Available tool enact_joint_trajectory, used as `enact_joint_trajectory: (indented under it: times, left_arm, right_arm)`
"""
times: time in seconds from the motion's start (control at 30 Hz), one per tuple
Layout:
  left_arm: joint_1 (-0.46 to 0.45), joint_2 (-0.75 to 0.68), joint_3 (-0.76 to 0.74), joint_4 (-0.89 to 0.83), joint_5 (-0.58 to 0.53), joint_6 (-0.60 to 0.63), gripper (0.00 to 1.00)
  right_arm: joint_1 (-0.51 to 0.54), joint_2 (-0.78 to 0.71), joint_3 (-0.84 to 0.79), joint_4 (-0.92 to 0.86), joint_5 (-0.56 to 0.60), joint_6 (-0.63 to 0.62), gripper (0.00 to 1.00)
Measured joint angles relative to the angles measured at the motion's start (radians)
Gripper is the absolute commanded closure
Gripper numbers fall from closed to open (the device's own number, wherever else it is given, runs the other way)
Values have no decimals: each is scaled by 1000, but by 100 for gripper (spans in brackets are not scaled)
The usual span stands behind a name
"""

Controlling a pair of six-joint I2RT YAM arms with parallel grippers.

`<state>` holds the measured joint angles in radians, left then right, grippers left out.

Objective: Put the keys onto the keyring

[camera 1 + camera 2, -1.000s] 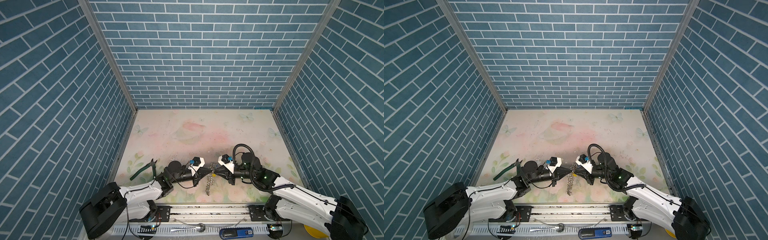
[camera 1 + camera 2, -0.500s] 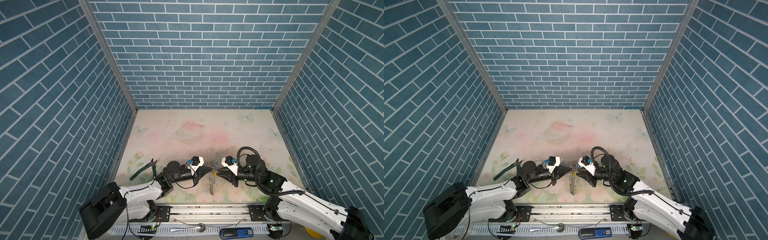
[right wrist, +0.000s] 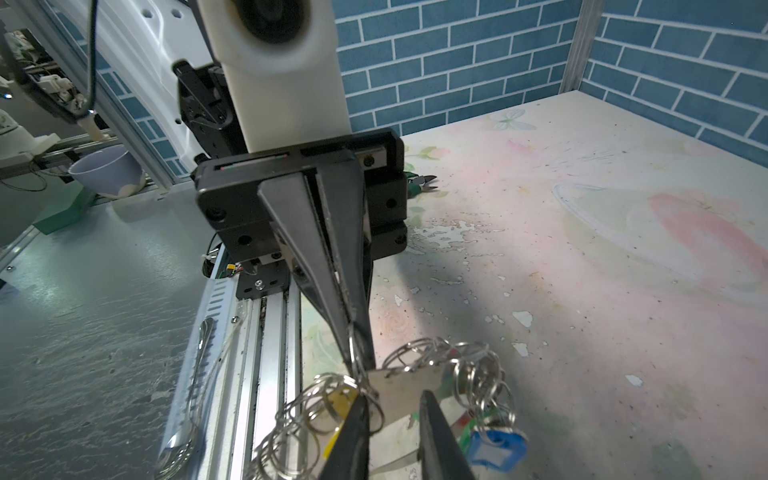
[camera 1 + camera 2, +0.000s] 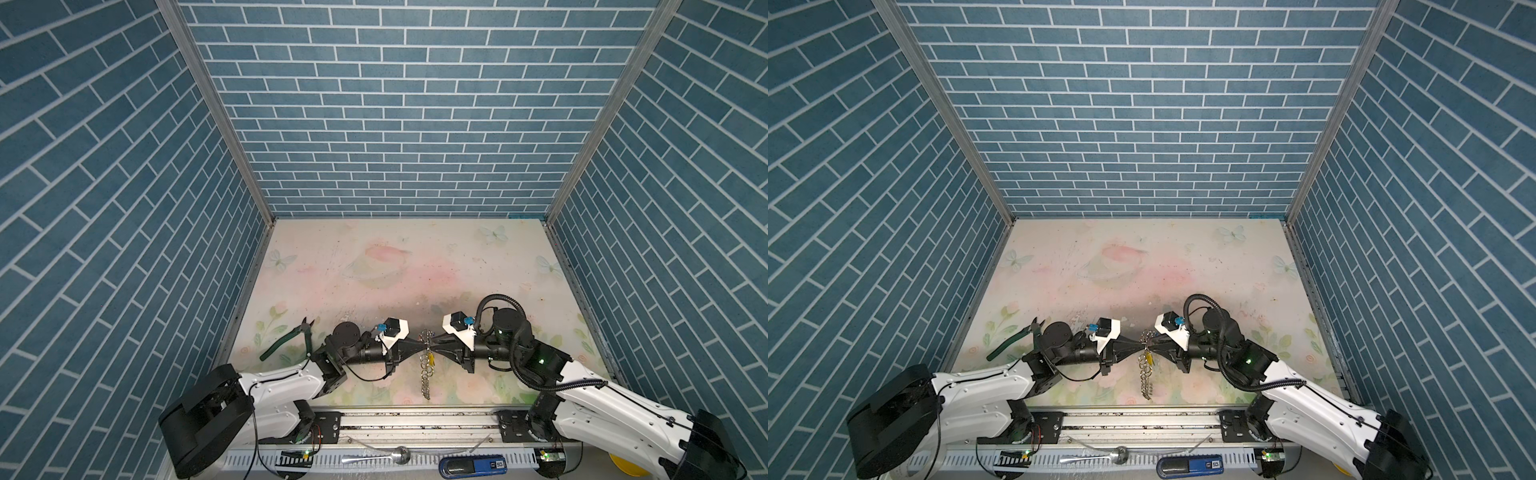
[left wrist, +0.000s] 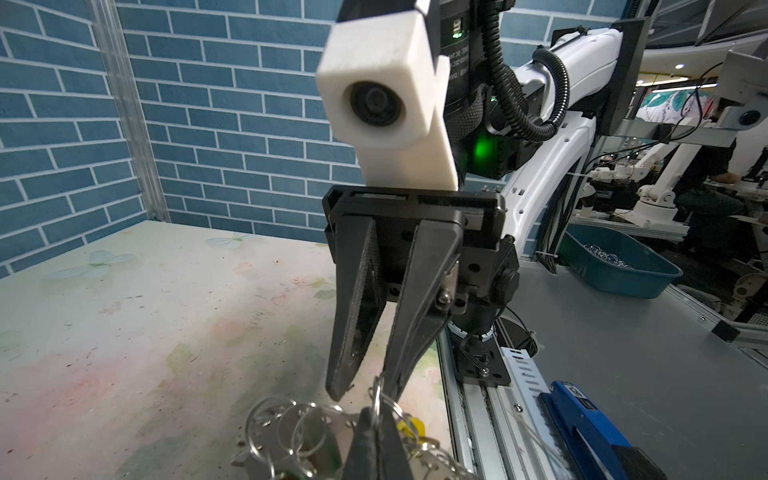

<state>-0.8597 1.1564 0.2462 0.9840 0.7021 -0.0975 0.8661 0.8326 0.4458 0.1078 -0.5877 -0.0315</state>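
The keyring [image 4: 425, 370] hangs at the front middle as a chain of silver rings along a flat grey band [image 3: 409, 388]. Keys dangle among the rings, with a yellow tag [image 3: 343, 402] and a blue tag [image 3: 494, 446] in the right wrist view. My left gripper [image 4: 419, 347] is shut on one silver ring [image 5: 376, 399] at the top of the bunch. Facing it tip to tip, my right gripper [image 4: 433, 347] has its fingers [image 3: 353, 432] apart. The band sits across that gap, and one finger touches a ring.
Green-handled cutters [image 4: 297, 338] lie on the mat behind the left arm. A spoon [image 4: 390, 457] and a blue device [image 4: 471, 464] rest on the front rail. In the wrist views, a blue bin [image 5: 615, 266] and a pale cup [image 3: 106, 172] stand off the mat.
My right gripper's jaws have parted slightly and its arm has shifted a little to the right. The left gripper has stayed shut on the ring, and the keyring still hangs between them.
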Motion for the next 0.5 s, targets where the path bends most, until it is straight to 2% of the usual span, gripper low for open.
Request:
enact_joint_trajectory:
  times: [0.2,0.43,0.5]
  left_arm:
    - [0,13,0,6,22,0,100]
    - [1,24,0,7,33,-9,100]
    - [2,26,0,2,33,-13,100]
  right_arm:
    - [0,2,0,36,-54,2,83]
    - [-1,17,0,49,-87,-2,99]
    - [-2,22,2,43,-87,-3,100]
